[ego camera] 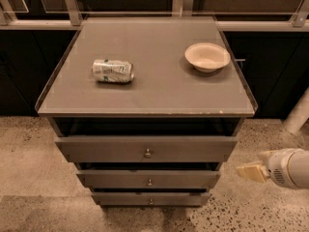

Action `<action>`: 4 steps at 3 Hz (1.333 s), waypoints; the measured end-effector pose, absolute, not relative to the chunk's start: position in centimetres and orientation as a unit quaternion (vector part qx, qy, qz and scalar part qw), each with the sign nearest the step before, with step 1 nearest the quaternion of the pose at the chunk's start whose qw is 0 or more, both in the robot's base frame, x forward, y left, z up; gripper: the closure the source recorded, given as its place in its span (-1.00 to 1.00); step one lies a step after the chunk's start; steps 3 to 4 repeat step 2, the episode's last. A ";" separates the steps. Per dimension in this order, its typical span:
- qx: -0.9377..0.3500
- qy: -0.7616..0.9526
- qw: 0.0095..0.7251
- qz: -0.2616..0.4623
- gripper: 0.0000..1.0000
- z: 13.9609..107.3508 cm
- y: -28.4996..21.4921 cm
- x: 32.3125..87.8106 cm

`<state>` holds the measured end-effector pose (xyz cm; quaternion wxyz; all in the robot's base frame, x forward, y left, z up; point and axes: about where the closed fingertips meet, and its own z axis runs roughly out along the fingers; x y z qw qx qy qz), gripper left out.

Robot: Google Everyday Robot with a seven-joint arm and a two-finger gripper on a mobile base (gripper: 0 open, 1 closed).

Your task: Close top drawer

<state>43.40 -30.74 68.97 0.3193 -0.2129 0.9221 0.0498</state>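
The top drawer (106, 150) sits just under the cabinet top (154, 95), pulled out toward the near side. Its front faces near and its long axis runs left to right. The gripper (249, 172) hovers low at the right, apart from the drawers and pointing left. The right edge cuts off the arm. The gripper is open.

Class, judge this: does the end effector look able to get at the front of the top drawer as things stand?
Probably yes. The end effector hangs low, right of the cabinet and apart from the top drawer, whose pulled-out front faces open floor; the can and bowl lie on top.
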 end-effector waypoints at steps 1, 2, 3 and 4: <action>-0.213 0.922 0.319 0.050 -1.00 69.0 -30.7 43.4; -0.213 0.922 0.319 0.050 -1.00 69.0 -30.7 43.4; -0.213 0.922 0.319 0.050 -1.00 69.0 -30.7 43.4; -0.213 0.922 0.319 0.050 -1.00 69.0 -30.7 43.4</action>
